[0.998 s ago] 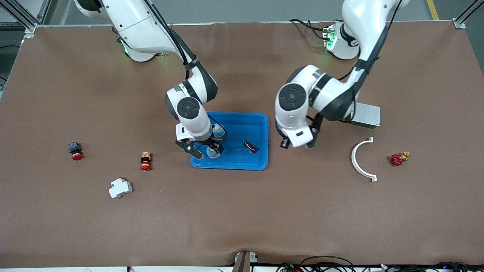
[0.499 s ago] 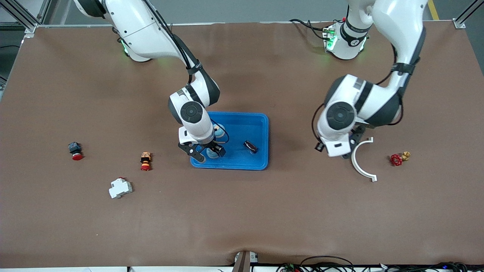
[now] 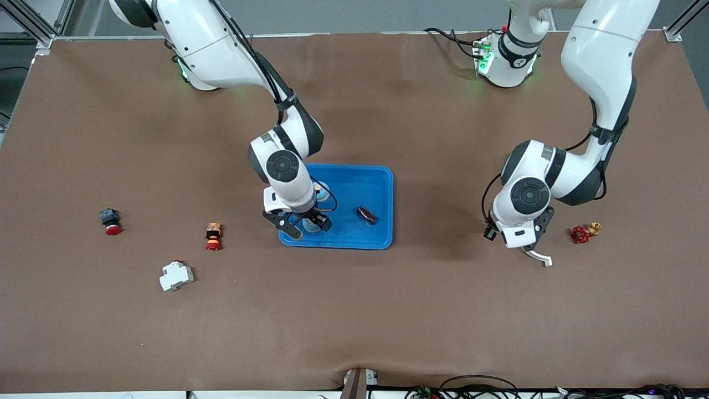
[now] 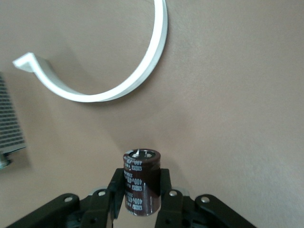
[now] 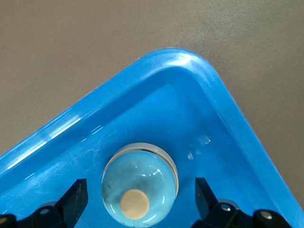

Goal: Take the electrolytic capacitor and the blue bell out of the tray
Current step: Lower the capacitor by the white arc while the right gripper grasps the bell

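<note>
Left gripper [image 4: 141, 202] clamps the capacitor [image 4: 141, 179] above the worktop [image 3: 354, 310]. Right gripper [image 5: 140, 202], spread wide, straddles the bell [image 5: 140, 184] in the blue tray [image 3: 382, 183].

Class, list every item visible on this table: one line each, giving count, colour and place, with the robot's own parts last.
tray: 1, blue, mid-table
bells: 2, pale blue, in tray at its right-arm end
dark part: 1, in tray
capacitor: 1, dark brown, in left hand
curved bracket: 1, white, under left hand
valve: 1, red, left-arm end
push buttons: 2, red-capped, right-arm end
breaker: 1, white, nearer camera than buttons
left hand: shut on capacitor
right hand: open over one bell
</note>
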Available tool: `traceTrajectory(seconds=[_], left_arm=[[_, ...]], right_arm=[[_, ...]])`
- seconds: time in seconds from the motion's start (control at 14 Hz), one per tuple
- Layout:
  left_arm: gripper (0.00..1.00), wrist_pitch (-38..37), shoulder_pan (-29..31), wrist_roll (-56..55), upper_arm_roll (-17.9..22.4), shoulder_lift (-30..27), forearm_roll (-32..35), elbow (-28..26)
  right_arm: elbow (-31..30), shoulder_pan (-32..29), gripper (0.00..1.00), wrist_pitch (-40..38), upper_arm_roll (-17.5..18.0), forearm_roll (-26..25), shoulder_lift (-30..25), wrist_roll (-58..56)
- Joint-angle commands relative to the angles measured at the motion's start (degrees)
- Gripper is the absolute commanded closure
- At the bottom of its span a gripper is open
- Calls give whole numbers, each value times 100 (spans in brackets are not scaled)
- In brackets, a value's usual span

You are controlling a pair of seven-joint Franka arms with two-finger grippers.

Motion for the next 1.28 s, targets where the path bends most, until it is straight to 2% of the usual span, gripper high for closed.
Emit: traceTrajectory(seconds=[0.0,0.07,0.14,0.29,0.36,0.43,0.5,0.64,0.86,1.07,1.21], left_arm=[[100,252,35,-9,-2,142,142,22],[96,253,79,-9,-2,151,186,31],[86,253,123,-17,-2,160,221,31],[58,253,149,-17,-2,186,213,22],[36,253,158,-17,-2,186,213,22],[0,244,167,-96,-10,169,213,22],[0,244,132,-201,-19,143,143,39],[0,200,36,-657,-98,107,134,188],[0,138,-210,-1184,-493,186,116,687],[0,156,-763,-1669,-512,344,133,1146],[0,208,-1045,-1670,-512,388,169,1173]], right_arm=[[193,83,0,-55,-69,-107,109,161],[193,83,0,-63,-69,-116,109,152],[211,83,7,-63,-69,-125,109,135],[281,83,35,-116,-69,-203,109,126],[281,74,56,-116,-61,-212,109,126],[290,74,80,-125,-60,-195,109,134],[316,74,100,-125,-60,-169,109,135],[316,74,100,-134,-60,-160,91,135],[351,83,100,-291,-52,-160,47,117],[920,100,100,-1316,-52,-204,47,117],[1386,83,100,-2230,-60,-256,30,30]])
